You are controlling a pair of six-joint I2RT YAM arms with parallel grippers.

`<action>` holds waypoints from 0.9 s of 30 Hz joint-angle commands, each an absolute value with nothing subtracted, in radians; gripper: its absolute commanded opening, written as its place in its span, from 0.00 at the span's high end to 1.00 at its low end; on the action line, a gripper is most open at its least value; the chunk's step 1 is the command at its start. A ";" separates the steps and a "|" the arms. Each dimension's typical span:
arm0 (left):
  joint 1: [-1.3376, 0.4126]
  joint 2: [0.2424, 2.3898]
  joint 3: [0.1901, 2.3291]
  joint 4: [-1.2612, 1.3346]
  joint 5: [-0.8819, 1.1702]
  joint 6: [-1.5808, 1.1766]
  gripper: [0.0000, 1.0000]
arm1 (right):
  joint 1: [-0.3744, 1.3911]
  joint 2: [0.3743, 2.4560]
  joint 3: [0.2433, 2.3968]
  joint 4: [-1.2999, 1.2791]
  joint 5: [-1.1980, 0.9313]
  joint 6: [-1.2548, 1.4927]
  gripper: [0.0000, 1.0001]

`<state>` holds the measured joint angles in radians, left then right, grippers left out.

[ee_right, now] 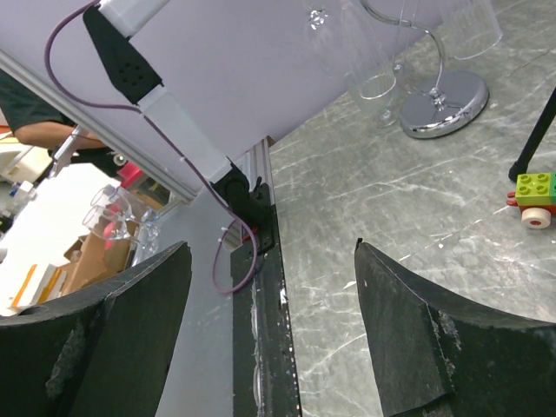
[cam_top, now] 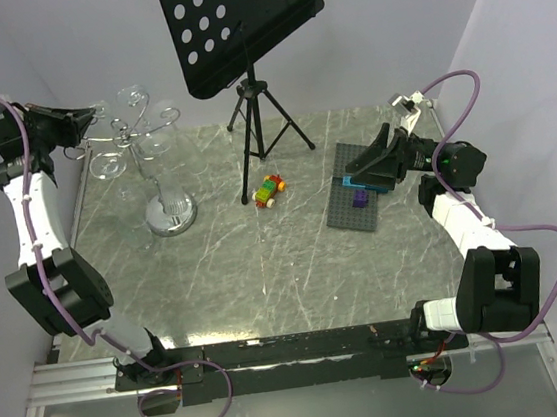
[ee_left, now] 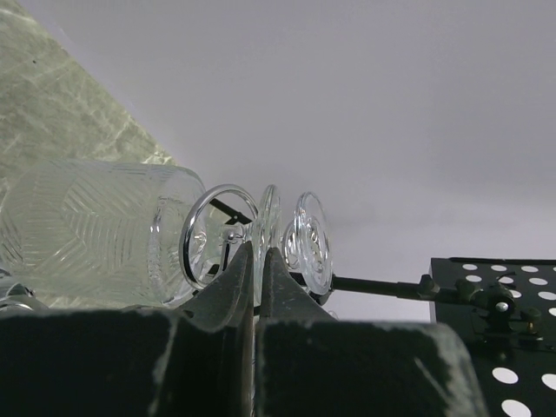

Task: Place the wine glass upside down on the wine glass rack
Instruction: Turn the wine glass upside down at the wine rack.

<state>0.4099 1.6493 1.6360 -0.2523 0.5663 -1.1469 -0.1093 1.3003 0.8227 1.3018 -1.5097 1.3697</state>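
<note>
Left gripper (ee_left: 258, 254) jaws together beside clear wine glass (ee_left: 87, 230) foot, stem indistinct; right gripper (ee_right: 269, 330) agape.

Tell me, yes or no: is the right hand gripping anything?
No: the right hand stands wide open in its wrist view, with only the table and its edge showing in the gap.
</note>
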 commanded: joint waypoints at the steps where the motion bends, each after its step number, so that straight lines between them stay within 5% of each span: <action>1: 0.454 1.703 1.724 -0.193 0.623 -1.140 0.99 | -0.106 1.302 0.818 1.643 -1.764 1.345 0.18; 27: 0.514 1.716 1.684 -0.051 0.844 -1.195 0.99 | -0.104 1.304 0.805 1.643 -1.764 1.338 0.17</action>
<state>0.4969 1.7332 1.6707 -0.1318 0.7902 -1.1728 -0.1093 1.3148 0.8093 1.3014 -1.5093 1.3659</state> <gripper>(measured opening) 0.041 0.830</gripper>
